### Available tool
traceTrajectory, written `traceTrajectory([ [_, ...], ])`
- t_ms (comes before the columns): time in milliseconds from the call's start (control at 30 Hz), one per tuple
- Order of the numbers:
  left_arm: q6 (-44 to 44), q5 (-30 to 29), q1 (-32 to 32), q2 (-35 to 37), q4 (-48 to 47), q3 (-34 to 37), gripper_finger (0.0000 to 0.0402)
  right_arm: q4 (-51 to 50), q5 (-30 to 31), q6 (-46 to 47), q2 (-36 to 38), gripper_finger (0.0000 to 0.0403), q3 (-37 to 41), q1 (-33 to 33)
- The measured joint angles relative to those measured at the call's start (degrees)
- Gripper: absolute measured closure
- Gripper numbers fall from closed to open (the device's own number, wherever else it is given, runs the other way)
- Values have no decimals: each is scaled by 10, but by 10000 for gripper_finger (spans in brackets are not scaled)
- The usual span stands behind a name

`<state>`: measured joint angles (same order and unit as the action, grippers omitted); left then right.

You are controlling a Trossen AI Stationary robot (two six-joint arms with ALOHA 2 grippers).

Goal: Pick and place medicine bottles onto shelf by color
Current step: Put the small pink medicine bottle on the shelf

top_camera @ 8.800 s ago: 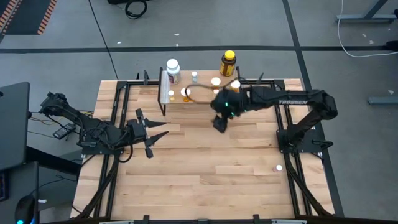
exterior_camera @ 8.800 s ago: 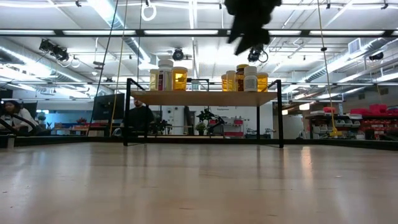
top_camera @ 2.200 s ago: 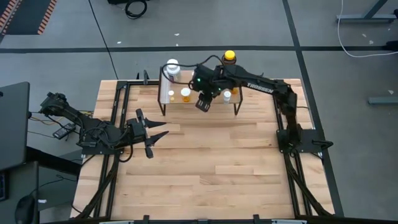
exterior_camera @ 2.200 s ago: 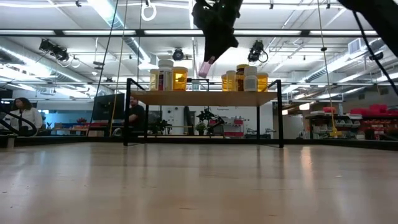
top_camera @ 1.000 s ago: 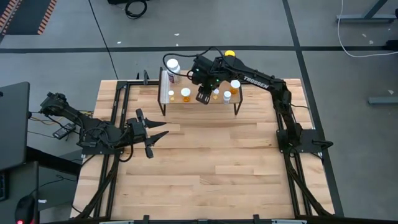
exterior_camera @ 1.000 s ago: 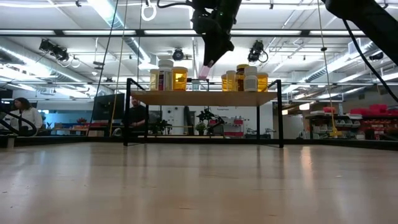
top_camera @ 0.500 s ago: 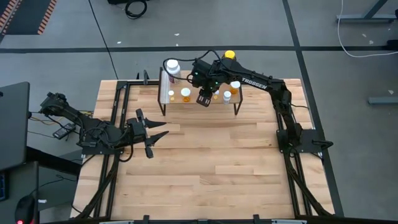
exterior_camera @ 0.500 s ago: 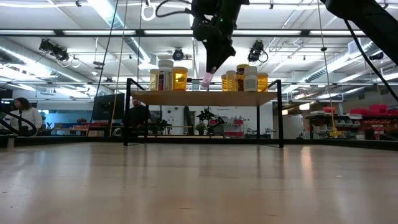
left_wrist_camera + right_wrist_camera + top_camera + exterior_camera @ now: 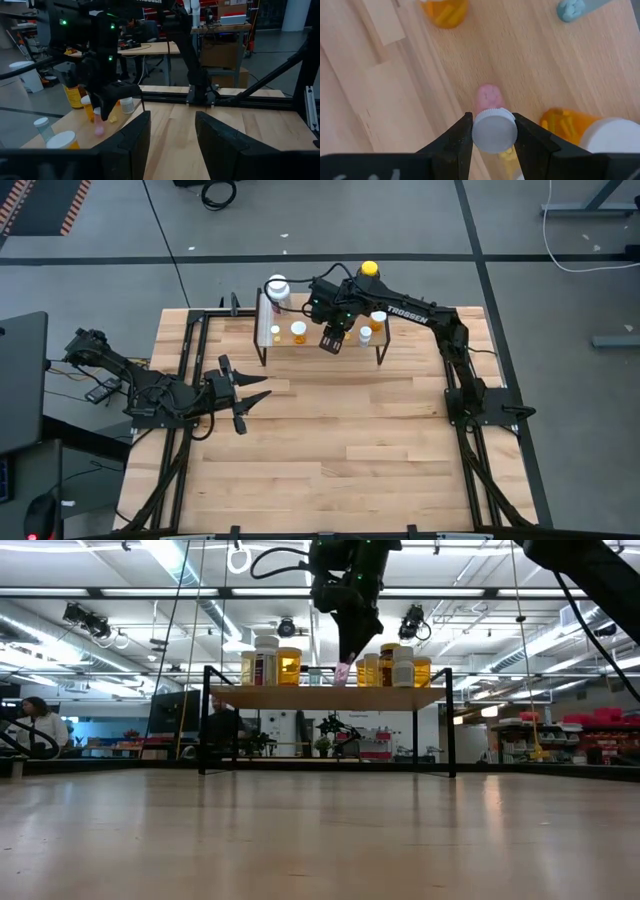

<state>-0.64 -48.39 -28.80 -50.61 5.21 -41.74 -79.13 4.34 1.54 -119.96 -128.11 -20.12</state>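
Looking straight down: right gripper [image 9: 331, 340] reached over the shelf [image 9: 320, 340] at the far edge of the table [image 9: 330, 450], among white-capped medicine bottles [image 9: 298, 331]; a larger white bottle [image 9: 277, 287] at the shelf's left end, a dark amber bottle with yellow cap [image 9: 368, 272] behind the arm; left gripper [image 9: 240, 392] parked well apart over the table's left side, fingers spread around nothing. Viewed level across the table: right gripper [image 9: 344, 668] hanging from above, pinching a small pink bottle [image 9: 342, 674] whose base sits at or just above the shelf [image 9: 330, 697] plank, between an amber bottle [image 9: 289, 666] on one side and a cluster of amber and white bottles [image 9: 393, 667] on the other. Seen from the left wrist: left gripper [image 9: 171, 145] with jaws apart and empty; right arm [image 9: 95, 45] far off, the pink bottle [image 9: 99, 129] below it. Seen from the right wrist: right gripper [image 9: 492, 135] clamped on the white cap of the pink bottle [image 9: 487, 96], amber bottles [image 9: 565, 125] just beside on the light wood.
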Motion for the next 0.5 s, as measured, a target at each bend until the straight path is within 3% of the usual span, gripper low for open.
traceTrajectory([
  [500, 0, 0, 0, 0, 0, 0, 239, -4, -14, -2, 0, 254, 0, -7],
])
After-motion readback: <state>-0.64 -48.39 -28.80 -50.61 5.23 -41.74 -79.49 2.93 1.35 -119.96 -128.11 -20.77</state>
